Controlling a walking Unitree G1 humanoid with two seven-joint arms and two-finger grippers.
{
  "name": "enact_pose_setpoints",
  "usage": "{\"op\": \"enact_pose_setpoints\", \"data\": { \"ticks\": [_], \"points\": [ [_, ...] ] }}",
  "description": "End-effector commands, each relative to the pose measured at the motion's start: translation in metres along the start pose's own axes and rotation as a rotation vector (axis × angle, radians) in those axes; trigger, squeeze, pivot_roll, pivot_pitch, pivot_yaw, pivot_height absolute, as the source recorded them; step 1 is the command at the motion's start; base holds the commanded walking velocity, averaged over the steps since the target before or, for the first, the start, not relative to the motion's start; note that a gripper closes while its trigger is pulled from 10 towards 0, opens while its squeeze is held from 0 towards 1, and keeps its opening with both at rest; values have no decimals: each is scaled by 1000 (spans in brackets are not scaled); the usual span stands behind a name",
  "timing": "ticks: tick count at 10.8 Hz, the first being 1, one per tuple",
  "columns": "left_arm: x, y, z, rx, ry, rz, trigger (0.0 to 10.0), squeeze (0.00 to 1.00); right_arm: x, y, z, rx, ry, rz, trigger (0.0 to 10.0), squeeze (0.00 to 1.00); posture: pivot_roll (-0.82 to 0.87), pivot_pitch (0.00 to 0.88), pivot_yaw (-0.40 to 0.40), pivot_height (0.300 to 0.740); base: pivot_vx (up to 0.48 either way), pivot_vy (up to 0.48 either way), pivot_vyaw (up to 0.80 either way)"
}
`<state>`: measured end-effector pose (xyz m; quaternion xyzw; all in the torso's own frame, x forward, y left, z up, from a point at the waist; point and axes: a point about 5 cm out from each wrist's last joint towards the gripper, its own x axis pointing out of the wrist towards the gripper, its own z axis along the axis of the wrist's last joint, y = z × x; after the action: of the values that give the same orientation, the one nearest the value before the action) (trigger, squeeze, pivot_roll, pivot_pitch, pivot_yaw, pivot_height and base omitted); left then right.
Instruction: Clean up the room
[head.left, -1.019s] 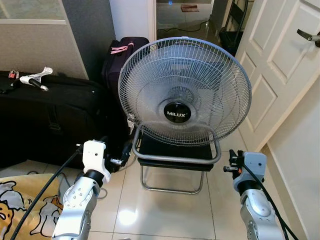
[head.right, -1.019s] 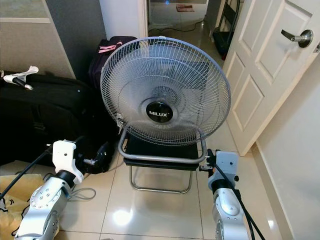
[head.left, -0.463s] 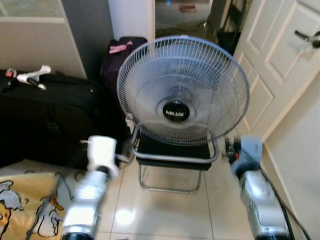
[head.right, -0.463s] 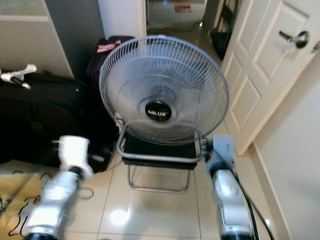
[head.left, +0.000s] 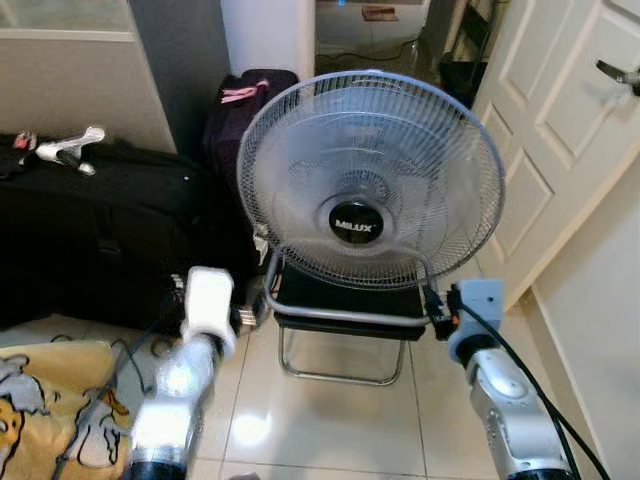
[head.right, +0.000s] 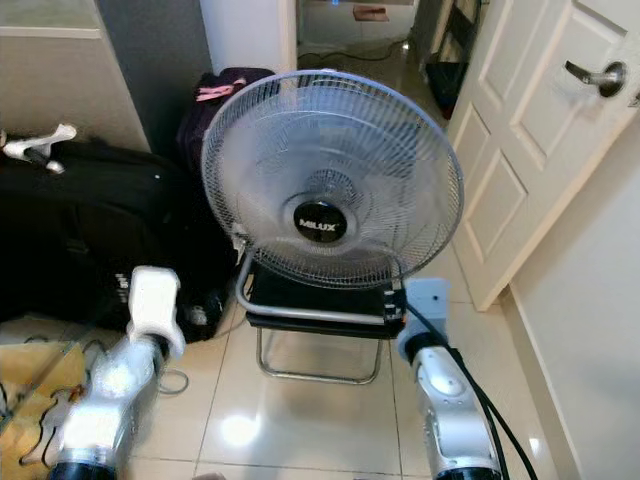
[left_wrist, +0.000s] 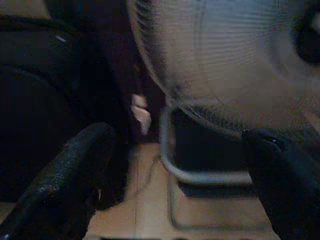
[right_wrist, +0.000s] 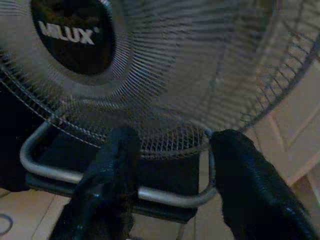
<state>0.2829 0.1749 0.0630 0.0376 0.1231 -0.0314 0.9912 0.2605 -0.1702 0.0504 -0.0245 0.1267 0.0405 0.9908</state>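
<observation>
Fan, a large round floor model with a grey wire guard and a black hub badge, stood tilted back on its tubular metal stand on the glossy tiled floor, in front of an open doorway. Right claw sat at the stand's right end with its fingers spread, the stand's metal rail between them. Left claw hovered near the stand's left end, fingers also spread. Black luggage lay to the left, and a white panelled door stood to the right.
</observation>
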Motion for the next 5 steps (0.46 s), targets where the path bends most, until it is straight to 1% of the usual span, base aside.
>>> {"op": "enact_pose_setpoints", "data": {
  "ticks": [1, 2, 3, 4, 5],
  "points": [
    [1, 9, 2, -5, -5, 40, 10000, 0, 3, 0, 7, -16, -25, 5, 10000, 1000, 19, 0, -17, 740, 0, 0, 800],
    [12, 16, 6, 16, 4, 50, 10000, 0, 5, -1, 9, -43, -38, -2, 10000, 1000, 34, 0, -30, 740, 0, 0, 800],
    [17, 19, 8, 30, -3, 44, 10000, 0, 6, -1, 9, -47, -40, 1, 10000, 1000, 38, 0, -36, 740, 0, 0, 800],
    [30, 29, 17, 60, -18, 62, 10000, 0, 10, 1, 10, -19, -39, 18, 10000, 1000, 45, 0, -36, 740, 0, 0, 800],
    [39, 39, 36, 98, -61, 40, 10000, 0, 11, 1, 11, -8, -43, 2, 10000, 1000, 47, 0, -37, 740, 0, 0, 800]
  ]
}}
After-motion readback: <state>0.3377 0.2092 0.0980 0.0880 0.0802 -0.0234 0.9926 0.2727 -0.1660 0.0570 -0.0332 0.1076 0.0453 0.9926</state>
